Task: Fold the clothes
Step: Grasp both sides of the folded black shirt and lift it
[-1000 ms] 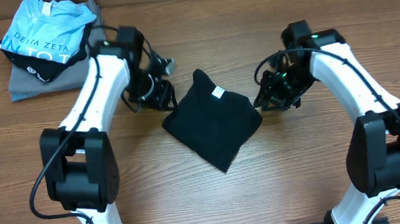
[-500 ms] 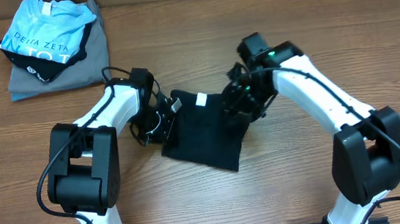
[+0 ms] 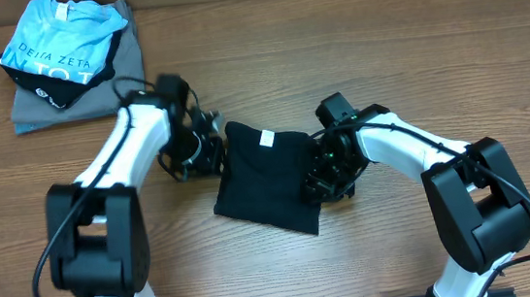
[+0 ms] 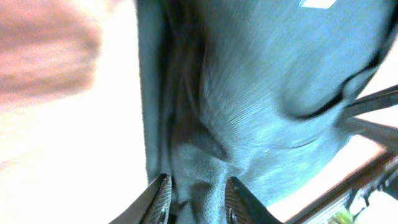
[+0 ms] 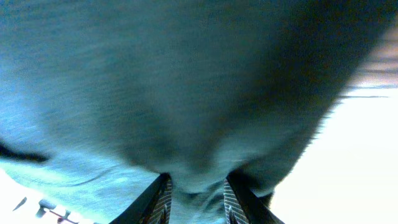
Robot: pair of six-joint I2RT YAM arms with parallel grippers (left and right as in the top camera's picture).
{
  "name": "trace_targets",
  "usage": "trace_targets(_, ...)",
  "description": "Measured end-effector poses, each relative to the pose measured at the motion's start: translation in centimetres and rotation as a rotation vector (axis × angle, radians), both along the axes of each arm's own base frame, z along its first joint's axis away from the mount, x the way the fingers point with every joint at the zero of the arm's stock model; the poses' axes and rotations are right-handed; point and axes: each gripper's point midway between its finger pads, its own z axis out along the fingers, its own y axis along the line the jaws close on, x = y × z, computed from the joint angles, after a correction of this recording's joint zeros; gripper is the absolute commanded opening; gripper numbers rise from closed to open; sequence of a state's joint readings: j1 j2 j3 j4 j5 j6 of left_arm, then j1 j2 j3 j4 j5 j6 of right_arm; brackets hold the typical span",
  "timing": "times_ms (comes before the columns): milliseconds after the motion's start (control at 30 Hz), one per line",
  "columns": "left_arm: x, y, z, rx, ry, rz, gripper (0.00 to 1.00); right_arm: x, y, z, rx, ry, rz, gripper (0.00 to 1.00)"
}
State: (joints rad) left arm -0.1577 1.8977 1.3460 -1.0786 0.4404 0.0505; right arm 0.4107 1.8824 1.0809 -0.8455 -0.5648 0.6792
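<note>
The black T-shirt (image 3: 268,177) lies folded in a rough rectangle at the table's middle, its small white tag (image 3: 266,139) facing up near the far edge. My left gripper (image 3: 205,156) is at the shirt's left edge. In the left wrist view the left gripper (image 4: 198,202) is opening above the dark fabric (image 4: 249,112). My right gripper (image 3: 321,177) is at the shirt's right edge. In the right wrist view the right gripper (image 5: 198,199) is part open at a fold of the fabric (image 5: 186,93).
A light blue shirt with white lettering (image 3: 60,41) lies on a grey folded garment (image 3: 47,109) at the far left corner. The wooden table (image 3: 432,54) shows bare wood to the right and at the front.
Both grippers moved toward the front with the shirt. The right one swept left and down. The shirt turned from a diamond into a rough rectangle.
</note>
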Motion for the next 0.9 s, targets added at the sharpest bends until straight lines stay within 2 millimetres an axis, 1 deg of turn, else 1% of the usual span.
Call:
trace_targets(67,1.1,0.3,1.2,0.002,-0.055,0.008,0.37,0.0,-0.4,-0.2,-0.005,0.011,-0.017,0.31)
trace_targets(133,1.4,0.3,1.5,0.004,-0.075,0.009,0.37,0.1,-0.6,-0.2,-0.006,0.014,-0.028,0.31)
trace_targets(267,2.1,-0.4,0.7,0.002,-0.124,-0.012,0.42,0.2,-0.5,-0.2,-0.005,0.011,-0.035,0.31)
trace_targets(367,2.2,-1.5,-0.5,-0.004,-0.164,-0.044,0.41,0.3,-0.5,-0.2,-0.003,0.006,-0.036,0.31)
trace_targets(400,1.9,-1.9,-1.0,-0.004,-0.164,-0.056,0.37,0.3,-0.5,-0.2,-0.003,0.006,-0.037,0.31)
trace_targets(433,1.6,-2.2,-1.5,-0.001,-0.163,-0.067,0.27,0.3,-0.5,-0.2,-0.004,0.007,-0.038,0.31)
trace_targets(467,1.2,-2.5,-2.0,0.002,-0.159,-0.080,0.20,0.4,-0.5,-0.3,-0.004,0.006,-0.038,0.31)
trace_targets(500,0.8,-2.6,-2.6,0.007,-0.155,-0.088,0.10,0.3,-0.5,-0.2,-0.004,0.007,-0.038,0.31)
trace_targets(533,0.6,-2.6,-3.2,0.017,-0.157,-0.095,0.05,0.4,-0.5,-0.2,-0.004,0.006,-0.038,0.31)
trace_targets(633,-0.1,-1.7,-4.6,0.071,-0.137,-0.097,0.04,0.4,-0.4,-0.3,-0.002,0.002,-0.038,0.31)
trace_targets(733,-0.1,-0.4,-4.9,0.144,-0.123,-0.072,0.09,0.5,-0.4,-0.2,-0.001,0.001,-0.037,0.31)
trace_targets(767,-0.1,0.1,-4.9,0.167,-0.118,-0.063,0.18,0.5,-0.4,-0.3,0.000,-0.001,-0.034,0.29)
trace_targets(800,-0.1,0.8,-4.8,0.194,-0.107,-0.048,0.28,0.4,-0.4,-0.3,0.000,-0.003,-0.029,0.29)
trace_targets(833,0.2,1.5,-4.6,0.218,-0.101,-0.027,0.34,0.4,-0.5,-0.3,0.001,-0.006,-0.022,0.28)
trace_targets(900,0.9,2.6,-3.9,0.250,-0.103,0.007,0.39,0.0,-0.7,-0.3,-0.003,-0.003,0.003,0.26)
